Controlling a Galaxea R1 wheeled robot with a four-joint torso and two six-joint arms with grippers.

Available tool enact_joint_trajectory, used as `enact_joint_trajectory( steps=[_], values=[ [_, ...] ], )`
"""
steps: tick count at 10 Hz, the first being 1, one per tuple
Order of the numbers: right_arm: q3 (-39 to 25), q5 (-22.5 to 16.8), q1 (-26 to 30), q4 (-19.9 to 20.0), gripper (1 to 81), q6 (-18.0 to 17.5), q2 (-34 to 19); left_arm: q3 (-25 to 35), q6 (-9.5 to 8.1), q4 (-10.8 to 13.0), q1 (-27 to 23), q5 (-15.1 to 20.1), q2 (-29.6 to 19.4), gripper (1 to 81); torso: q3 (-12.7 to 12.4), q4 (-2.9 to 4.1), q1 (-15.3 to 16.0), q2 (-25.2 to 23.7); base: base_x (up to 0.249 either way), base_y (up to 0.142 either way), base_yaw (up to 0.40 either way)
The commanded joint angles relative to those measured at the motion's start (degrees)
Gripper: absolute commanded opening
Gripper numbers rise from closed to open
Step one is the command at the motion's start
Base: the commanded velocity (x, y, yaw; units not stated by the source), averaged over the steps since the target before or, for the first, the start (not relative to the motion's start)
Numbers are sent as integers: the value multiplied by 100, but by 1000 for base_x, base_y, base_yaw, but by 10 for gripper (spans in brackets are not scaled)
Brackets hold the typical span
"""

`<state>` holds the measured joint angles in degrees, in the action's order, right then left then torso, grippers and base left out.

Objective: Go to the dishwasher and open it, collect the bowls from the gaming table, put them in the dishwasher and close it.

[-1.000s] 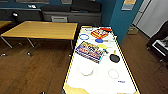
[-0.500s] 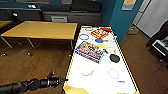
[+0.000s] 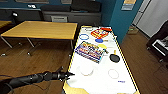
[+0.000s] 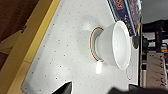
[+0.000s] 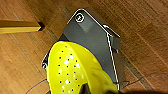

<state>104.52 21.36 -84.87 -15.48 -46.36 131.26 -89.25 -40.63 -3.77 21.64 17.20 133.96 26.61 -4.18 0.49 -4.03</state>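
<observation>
At lower left of the head view, the left gripper (image 3: 70, 74) reached over the white table's (image 3: 100, 80) yellow edge, its dark pointed fingers spread apart, near a smooth round white bowl (image 3: 86, 70). The right gripper (image 5: 93, 87) clasped a perforated yellow bowl (image 5: 72, 70) above plank flooring.

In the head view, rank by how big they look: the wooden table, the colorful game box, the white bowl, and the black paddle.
1. wooden table
2. colorful game box
3. white bowl and black paddle look about alike, and the bowl sits nearer the camera, so I won't rank those.
</observation>
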Motion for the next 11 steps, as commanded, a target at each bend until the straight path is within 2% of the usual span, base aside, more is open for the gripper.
enact_joint_trajectory(
  steps=[1,3,5,7,9,11],
  values=[
    [-56,-281,115,-122,10,4,-246,-576,-112,95,-1139,917,457,811,0,0,0,0,0,0,0],
    [-73,-290,158,-122,10,4,-246,-919,-112,95,-1420,1084,720,811,2,0,0,2,0,0,0],
    [-65,-299,159,-113,10,4,-246,-1357,-146,-27,-1561,1049,992,811,2,0,2,2,0,0,0],
    [-47,-308,185,-122,10,4,-238,-1789,-446,-45,-1588,794,1195,811,2,0,2,2,0,0,0],
    [-39,-308,194,-122,10,4,-220,-2253,-454,8,-1587,811,1553,811,5,0,5,4,0,0,0],
    [-3,-308,194,-122,10,13,-194,-2422,-437,43,-1588,846,1784,811,5,0,5,4,0,0,0]
  ],
)
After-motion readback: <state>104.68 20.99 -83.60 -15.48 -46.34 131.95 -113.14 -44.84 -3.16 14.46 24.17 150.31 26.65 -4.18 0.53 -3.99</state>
